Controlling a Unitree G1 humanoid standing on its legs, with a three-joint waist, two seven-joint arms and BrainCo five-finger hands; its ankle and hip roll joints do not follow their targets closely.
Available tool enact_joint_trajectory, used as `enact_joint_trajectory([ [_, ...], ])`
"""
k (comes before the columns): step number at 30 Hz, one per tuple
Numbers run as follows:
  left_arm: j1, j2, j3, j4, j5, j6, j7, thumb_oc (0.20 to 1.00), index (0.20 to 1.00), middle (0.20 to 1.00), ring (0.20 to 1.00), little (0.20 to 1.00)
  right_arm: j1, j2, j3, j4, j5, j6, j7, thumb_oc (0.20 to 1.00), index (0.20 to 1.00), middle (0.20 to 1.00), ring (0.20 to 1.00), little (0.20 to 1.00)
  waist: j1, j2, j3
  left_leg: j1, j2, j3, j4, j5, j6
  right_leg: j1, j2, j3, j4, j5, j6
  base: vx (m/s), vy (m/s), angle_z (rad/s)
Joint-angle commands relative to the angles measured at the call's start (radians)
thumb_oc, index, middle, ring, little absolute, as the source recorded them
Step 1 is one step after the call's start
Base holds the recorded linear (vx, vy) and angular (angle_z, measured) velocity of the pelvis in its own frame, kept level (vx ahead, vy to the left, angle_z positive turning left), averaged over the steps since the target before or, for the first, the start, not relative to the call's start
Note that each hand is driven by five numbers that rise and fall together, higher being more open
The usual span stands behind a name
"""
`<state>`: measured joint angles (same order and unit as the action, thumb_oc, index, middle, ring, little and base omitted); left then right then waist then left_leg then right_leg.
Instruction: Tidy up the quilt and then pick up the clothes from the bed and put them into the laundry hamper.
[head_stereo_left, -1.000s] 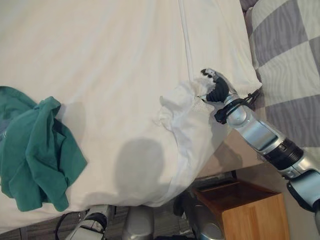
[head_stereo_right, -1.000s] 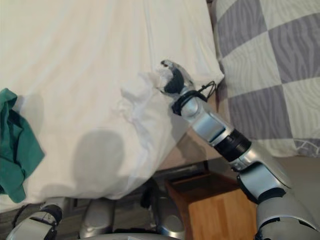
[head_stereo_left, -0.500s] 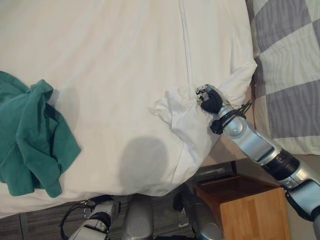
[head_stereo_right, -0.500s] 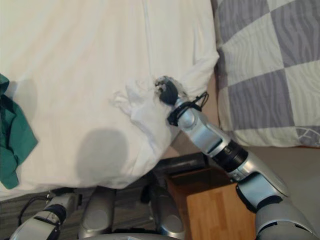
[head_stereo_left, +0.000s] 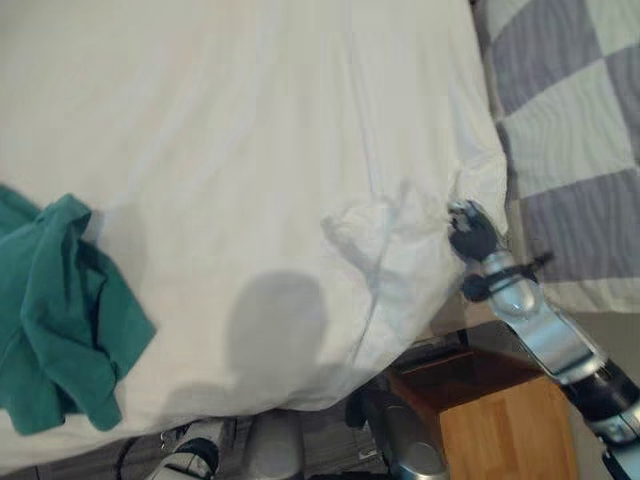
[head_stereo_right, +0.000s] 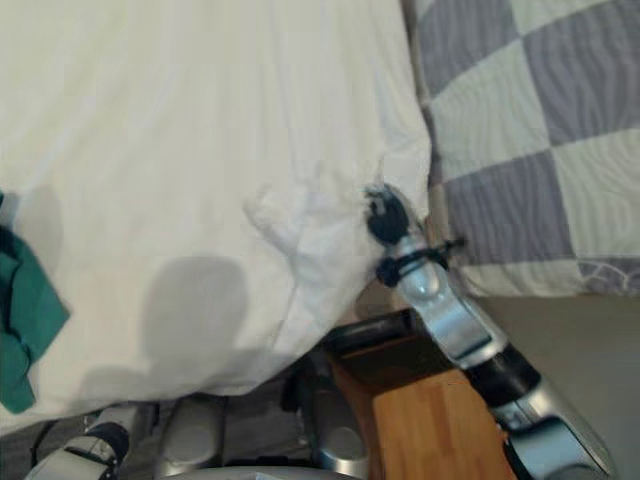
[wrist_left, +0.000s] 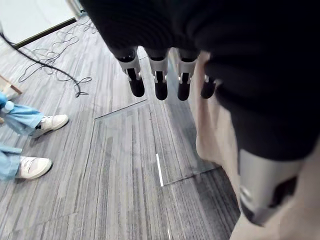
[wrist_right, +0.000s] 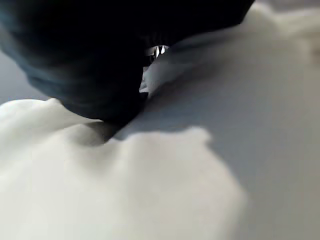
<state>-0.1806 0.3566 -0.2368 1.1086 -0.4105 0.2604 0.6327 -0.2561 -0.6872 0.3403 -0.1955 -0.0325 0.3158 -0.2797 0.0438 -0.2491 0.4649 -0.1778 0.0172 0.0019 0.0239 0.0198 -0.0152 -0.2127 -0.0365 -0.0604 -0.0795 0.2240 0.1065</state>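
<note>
The right hand (head_stereo_left: 473, 236) was at the near right corner of the white quilt (head_stereo_left: 260, 150), pressed into bunched folds of the cloth; whether its fingers pinched the fabric could not be told. The checkered pillow (head_stereo_left: 570, 140) lay just beyond the hand, to its right. The green clothes (head_stereo_left: 55, 320) lay crumpled on the quilt, well apart from those fingers, at the bed's left edge. The left hand (wrist_left: 165, 60) hung over the grey floor (wrist_left: 100, 165), fingers (wrist_left: 161, 85) straight and holding nothing. A person's shoes (wrist_left: 35, 145) stood nearby on that floor.
</note>
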Motion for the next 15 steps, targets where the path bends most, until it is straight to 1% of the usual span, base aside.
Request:
enact_joint_trajectory([
  [1,0.037,0.012,0.059,0.005,-0.001,-0.012,0.028,1.0,1.0,1.0,1.0,1.0,0.096,-0.096,-0.072,-0.037,-0.096,-0.076,-0.012,0.2,0.2,0.2,0.2,0.2,-0.038,0.042,0.036,0.015,0.001,-0.013,-0.109,-0.065,-0.003,0.028,-0.048,0.025,0.078,-0.153,0.093,0.0,0.137,-0.51],
  [3,0.05,0.012,0.06,-0.007,-0.008,-0.014,0.021,1.0,1.0,1.0,1.0,1.0,0.171,-0.084,-0.101,0.001,-0.108,-0.125,-0.027,0.2,0.2,0.2,0.2,0.2,-0.06,0.056,0.036,0.023,0.001,-0.005,-0.108,-0.065,-0.002,0.027,-0.05,0.036,0.083,-0.154,0.094,0.02,0.087,-0.44],
  [4,0.063,0.013,0.061,-0.017,-0.005,-0.018,0.009,1.0,1.0,1.0,1.0,1.0,0.239,-0.064,-0.123,0.057,-0.093,-0.161,-0.063,0.2,0.2,0.2,0.2,0.2,-0.078,0.069,0.036,0.029,0.001,0.005,-0.106,-0.065,-0.001,0.027,-0.052,0.044,0.086,-0.156,0.094,0.02,0.069,-0.25],
  [5,0.066,0.013,0.06,-0.019,-0.005,-0.02,0.007,1.0,1.0,1.0,1.0,1.0,0.257,-0.056,-0.126,0.077,-0.097,-0.176,-0.076,0.2,0.2,0.2,0.2,0.2,-0.083,0.072,0.037,0.03,0.001,0.008,-0.105,-0.065,-0.002,0.028,-0.053,0.046,0.086,-0.157,0.094,0.03,0.056,-0.13],
  [6,0.073,0.011,0.055,-0.024,0.002,-0.027,-0.001,1.0,1.0,1.0,1.0,1.0,0.298,-0.027,-0.129,0.151,-0.075,-0.186,-0.115,1.0,1.0,1.0,1.0,1.0,-0.093,0.081,0.038,0.034,0.0,0.016,-0.103,-0.065,-0.002,0.029,-0.055,0.051,0.086,-0.158,0.093,0.03,0.043,-0.03],
  [7,0.076,0.009,0.051,-0.026,0.007,-0.035,-0.01,1.0,1.0,1.0,1.0,1.0,0.332,0.013,-0.123,0.261,-0.051,-0.215,-0.157,1.0,1.0,1.0,1.0,1.0,-0.102,0.09,0.041,0.035,-0.003,0.02,-0.103,-0.065,0.0,0.029,-0.058,0.056,0.084,-0.158,0.093,0.04,0.055,0.0],
  [8,0.076,0.006,0.042,-0.025,0.019,-0.045,-0.021,1.0,1.0,1.0,1.0,1.0,0.36,0.068,-0.108,0.418,-0.031,-0.23,-0.2,1.0,1.0,1.0,1.0,1.0,-0.11,0.103,0.047,0.037,-0.007,0.026,-0.102,-0.063,0.0,0.03,-0.063,0.063,0.08,-0.156,0.092,0.02,0.043,-0.01],
  [9,0.076,0.006,0.043,-0.025,0.019,-0.045,-0.021,1.0,1.0,1.0,1.0,1.0,0.358,0.069,-0.106,0.422,-0.031,-0.233,-0.201,1.0,1.0,1.0,1.0,1.0,-0.11,0.102,0.048,0.037,-0.007,0.026,-0.102,-0.063,0.0,0.031,-0.063,0.063,0.08,-0.156,0.092,0.0,0.0,0.0],
  [10,0.073,0.001,0.032,-0.026,0.03,-0.048,-0.027,1.0,1.0,1.0,1.0,1.0,0.364,0.112,-0.094,0.535,0.019,-0.216,-0.231,1.0,1.0,1.0,1.0,1.0,-0.111,0.113,0.054,0.037,-0.008,0.028,-0.103,-0.059,0.0,0.032,-0.068,0.064,0.075,-0.151,0.091,0.0,0.011,-0.03],
  [11,0.071,-0.002,0.028,-0.027,0.035,-0.049,-0.03,1.0,1.0,1.0,1.0,1.0,0.365,0.139,-0.092,0.602,0.047,-0.223,-0.252,1.0,1.0,1.0,1.0,1.0,-0.111,0.119,0.055,0.035,-0.009,0.029,-0.103,-0.058,0.0,0.031,-0.07,0.065,0.072,-0.149,0.09,0.01,0.021,-0.03],
  [12,0.07,-0.01,0.02,-0.026,0.046,-0.053,-0.037,1.0,1.0,1.0,1.0,1.0,0.359,0.19,-0.096,0.718,0.123,-0.176,-0.275,1.0,1.0,1.0,1.0,1.0,-0.11,0.132,0.055,0.029,-0.012,0.028,-0.102,-0.055,0.001,0.026,-0.074,0.067,0.068,-0.146,0.088,0.0,0.0,0.0],
  [13,0.069,-0.017,0.015,-0.017,0.052,-0.061,-0.043,1.0,1.0,1.0,1.0,1.0,0.351,0.223,-0.111,0.809,0.174,-0.161,-0.289,1.0,1.0,1.0,1.0,1.0,-0.108,0.141,0.055,0.026,-0.014,0.026,-0.102,-0.053,0.002,0.024,-0.076,0.069,0.065,-0.143,0.086,0.03,0.014,0.04],
  [14,0.064,-0.023,0.01,-0.003,0.058,-0.069,-0.049,1.0,1.0,1.0,1.0,1.0,0.337,0.254,-0.132,0.927,0.23,-0.176,-0.302,1.0,1.0,1.0,1.0,1.0,-0.104,0.15,0.055,0.024,-0.015,0.025,-0.101,-0.051,0.002,0.023,-0.078,0.071,0.062,-0.141,0.084,0.03,0.0,0.06],
  [15,0.057,-0.031,0.006,0.013,0.068,-0.075,-0.055,1.0,1.0,1.0,1.0,1.0,0.312,0.278,-0.153,1.03,0.347,-0.134,-0.313,1.0,1.0,1.0,1.0,1.0,-0.097,0.161,0.055,0.021,-0.017,0.024,-0.1,-0.049,0.003,0.022,-0.08,0.073,0.059,-0.139,0.082,0.03,-0.008,0.08],
])
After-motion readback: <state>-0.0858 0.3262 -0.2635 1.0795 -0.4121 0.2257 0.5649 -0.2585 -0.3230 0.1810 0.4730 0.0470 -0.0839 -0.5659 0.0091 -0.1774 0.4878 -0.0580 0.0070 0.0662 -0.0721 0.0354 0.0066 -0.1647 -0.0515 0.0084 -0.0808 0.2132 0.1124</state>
